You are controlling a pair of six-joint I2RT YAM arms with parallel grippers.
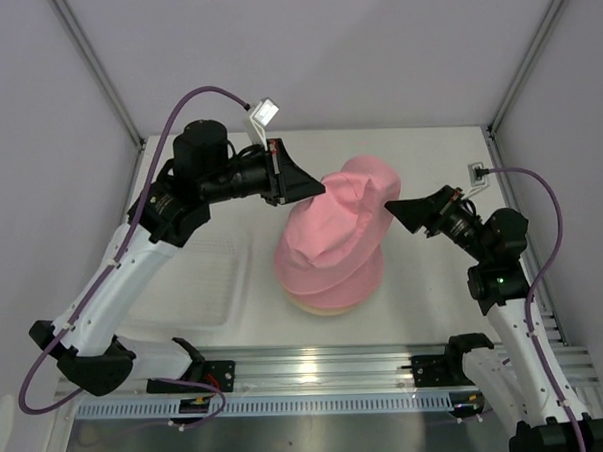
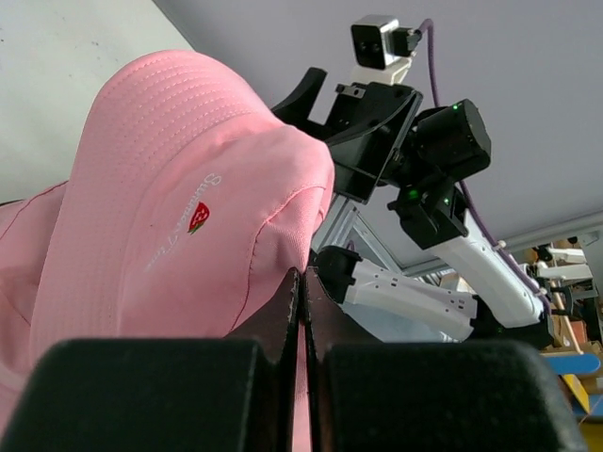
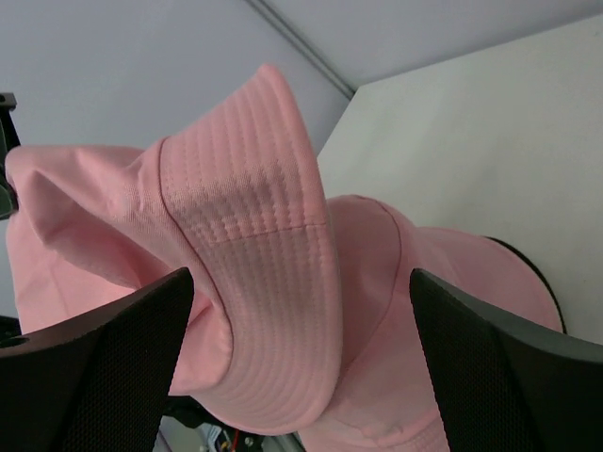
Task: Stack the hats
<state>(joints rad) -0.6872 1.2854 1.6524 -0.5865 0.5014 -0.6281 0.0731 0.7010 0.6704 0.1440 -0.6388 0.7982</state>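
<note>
A pink hat (image 1: 352, 189) hangs lifted and tilted over a second pink hat (image 1: 328, 270) that sits on a pile mid-table. A beige rim (image 1: 325, 305) shows under the pile; I cannot tell what it belongs to. My left gripper (image 1: 318, 190) is shut on the lifted hat's left edge; in the left wrist view, pink fabric (image 2: 188, 207) sits pinched between the closed jaws of the gripper (image 2: 301, 273). My right gripper (image 1: 391, 210) is open just right of the hat. In the right wrist view, the hat's brim (image 3: 254, 282) hangs between the spread fingers of the gripper (image 3: 301, 282). A dark edge (image 3: 539, 273) shows under the lower hat.
A shallow white tray (image 1: 199, 276) lies on the table left of the pile, under my left arm. My right wrist camera sits at the back right. A metal rail (image 1: 318, 370) runs along the near edge. Grey walls close in both sides.
</note>
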